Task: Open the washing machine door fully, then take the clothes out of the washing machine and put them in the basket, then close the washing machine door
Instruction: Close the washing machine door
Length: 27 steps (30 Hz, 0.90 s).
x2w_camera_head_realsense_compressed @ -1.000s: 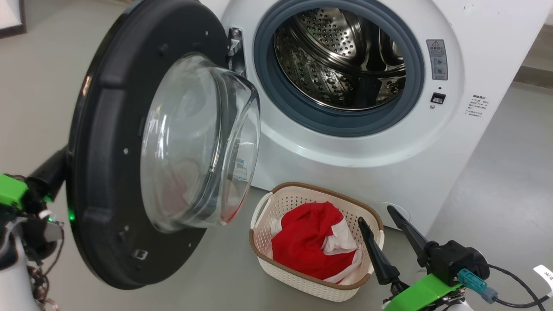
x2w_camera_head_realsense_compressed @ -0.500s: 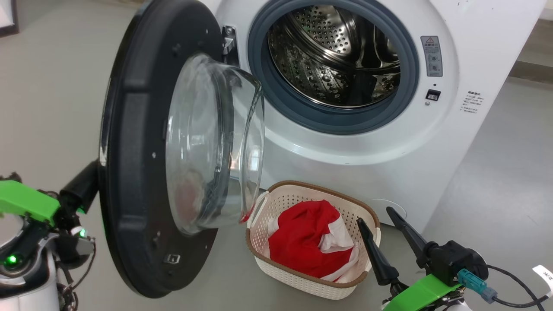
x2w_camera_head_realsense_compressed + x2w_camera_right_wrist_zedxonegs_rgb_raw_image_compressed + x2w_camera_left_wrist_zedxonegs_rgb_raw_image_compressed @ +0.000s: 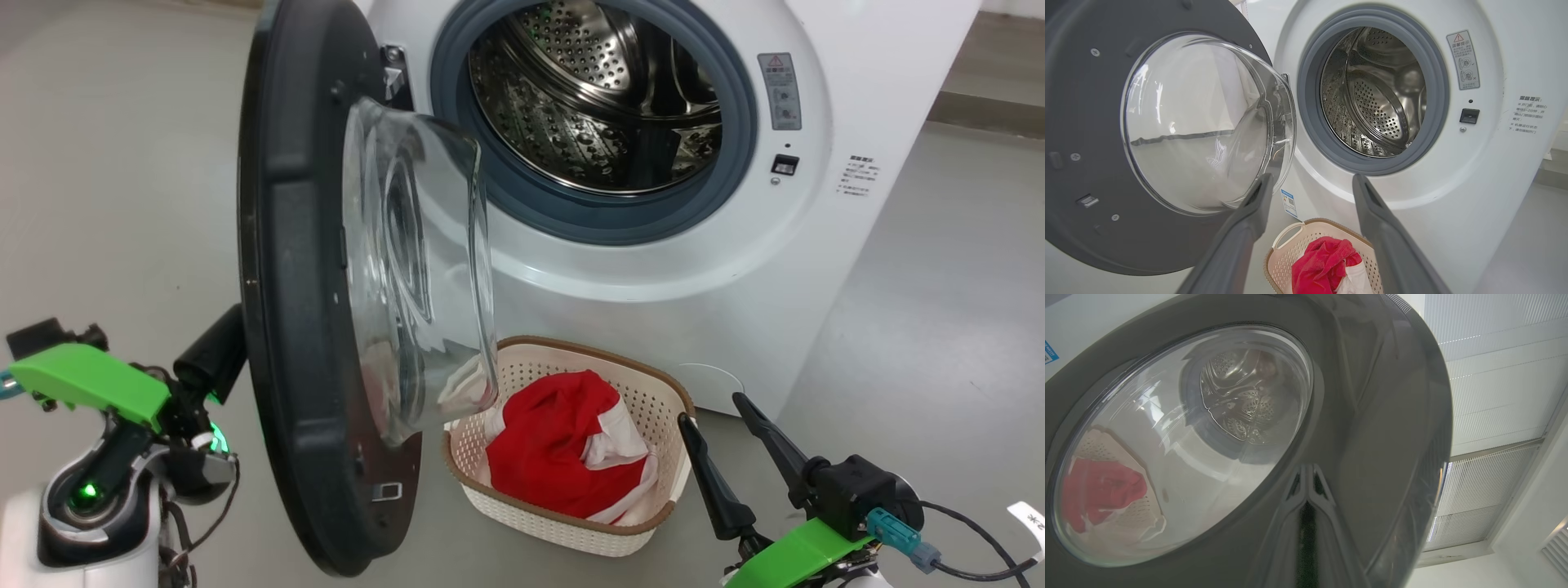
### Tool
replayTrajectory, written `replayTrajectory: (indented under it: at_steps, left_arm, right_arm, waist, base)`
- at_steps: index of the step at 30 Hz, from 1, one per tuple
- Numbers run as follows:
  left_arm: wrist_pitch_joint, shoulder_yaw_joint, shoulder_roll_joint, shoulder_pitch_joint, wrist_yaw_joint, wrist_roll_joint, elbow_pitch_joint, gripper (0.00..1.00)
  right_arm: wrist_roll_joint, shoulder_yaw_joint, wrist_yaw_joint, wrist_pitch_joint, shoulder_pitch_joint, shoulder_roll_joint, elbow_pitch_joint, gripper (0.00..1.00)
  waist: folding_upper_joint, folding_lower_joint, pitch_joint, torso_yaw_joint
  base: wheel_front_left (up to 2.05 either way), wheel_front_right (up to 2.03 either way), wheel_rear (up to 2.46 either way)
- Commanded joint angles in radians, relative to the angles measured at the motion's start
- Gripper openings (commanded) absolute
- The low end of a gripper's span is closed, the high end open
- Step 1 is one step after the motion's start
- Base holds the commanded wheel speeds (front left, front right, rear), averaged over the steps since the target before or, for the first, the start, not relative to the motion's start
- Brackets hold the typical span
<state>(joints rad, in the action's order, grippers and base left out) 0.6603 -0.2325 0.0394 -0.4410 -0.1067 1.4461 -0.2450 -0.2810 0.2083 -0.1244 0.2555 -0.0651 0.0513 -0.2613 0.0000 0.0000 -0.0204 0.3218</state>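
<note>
Behind door (image 3: 286,286) — L fingers (image 3: 1286,555) together against it; R fingers (image 3: 709,478) apart nr basket (image 3: 571,523)

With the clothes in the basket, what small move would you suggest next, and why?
Probably push the door toward the washer with the shut left gripper, whose tips seem to meet its outer face. The drum looks empty, the clothes lie in the basket, and the door stands wide open.
</note>
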Motion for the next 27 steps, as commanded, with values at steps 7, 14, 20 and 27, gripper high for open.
replayTrajectory:
  at_steps: [7, 14, 20, 27]
  left_arm:
    - [-0.015, 0.028, 0.011, 0.006, 0.003, 0.042, 0.056, 0.00]
    - [-0.035, 0.060, 0.011, 0.017, 0.006, 0.070, 0.069, 0.00]
    - [-0.048, 0.073, 0.011, 0.026, 0.006, 0.079, 0.075, 0.00]
    - [-0.065, 0.072, 0.017, 0.045, 0.019, 0.063, 0.086, 0.13]
  right_arm:
    - [-0.005, 0.018, -0.006, 0.006, -0.040, -0.001, 0.016, 1.00]
    - [-0.002, 0.014, -0.006, 0.006, -0.037, -0.001, 0.012, 1.00]
    - [0.000, 0.012, -0.006, 0.006, -0.034, -0.001, 0.011, 1.00]
    - [-0.006, 0.013, -0.006, 0.006, -0.024, -0.001, 0.011, 1.00]
  waist:
    - [0.0000, 0.0000, 0.007, -0.034]
    - [0.0000, 0.0000, 0.006, -0.057]
    - [0.0000, 0.0000, 0.000, -0.067]
    - [0.0000, 0.0000, -0.008, -0.061]
  base:
    - [0.00, 0.00, 0.00]
    - [0.00, 0.00, 0.00]
    - [0.00, 0.00, 0.00]
    - [0.00, 0.00, 0.00]
